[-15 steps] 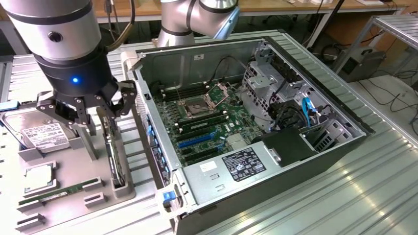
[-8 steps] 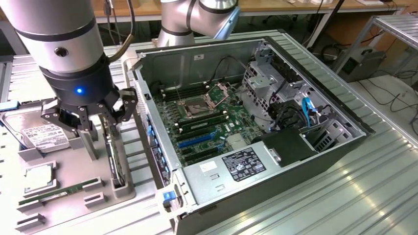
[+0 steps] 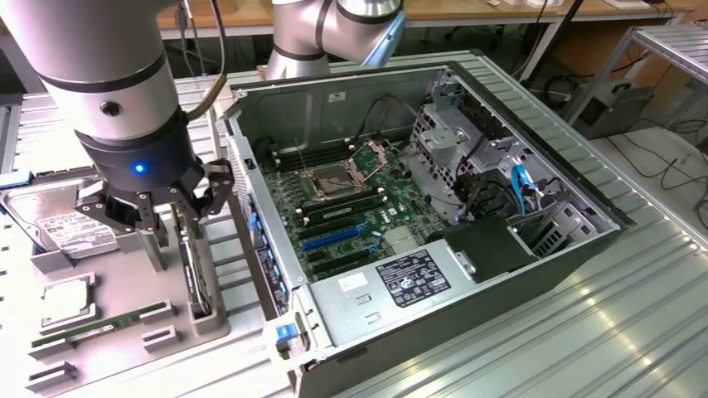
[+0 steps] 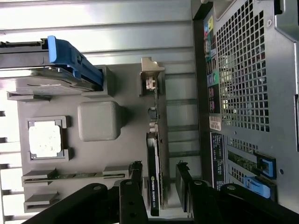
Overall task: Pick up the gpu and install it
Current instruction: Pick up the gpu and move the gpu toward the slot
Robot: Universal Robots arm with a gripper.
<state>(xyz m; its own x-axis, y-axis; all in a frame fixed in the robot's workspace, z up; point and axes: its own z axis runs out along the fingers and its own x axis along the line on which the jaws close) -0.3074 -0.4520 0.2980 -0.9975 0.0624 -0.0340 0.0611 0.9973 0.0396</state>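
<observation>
The gripper (image 4: 158, 169) is spread, one finger on each side of the gpu (image 4: 154, 158), with a thin gap showing on both sides in the wrist view, so it grips nothing. The gpu stands on edge in a slot of the grey tray (image 4: 126, 93), its pale bracket (image 4: 152, 80) at the end away from the fingers. In the exterior view the gripper (image 3: 172, 249) hangs straight down over the tray (image 3: 122, 286), and the arm (image 3: 105, 75) rises upright from it with a blue light lit on the wrist. The gpu (image 3: 198, 278) shows there as a thin dark strip just beside the case (image 3: 531, 249). The arm's upper part is cut off by the edge of the exterior view. The gripper hides part of the tray, and the fingers flank the gpu's near end in the wrist view. Also in the tray are a hard drive (image 3: 55, 222), a CPU (image 3: 66, 298) and a RAM stick (image 3: 99, 325), each well apart from the gripper. The case lies open on its side with the motherboard (image 3: 354, 215) exposed. Everything rests on a ribbed metal table (image 3: 598, 332). Behind it are wooden benches and loose cables.
</observation>
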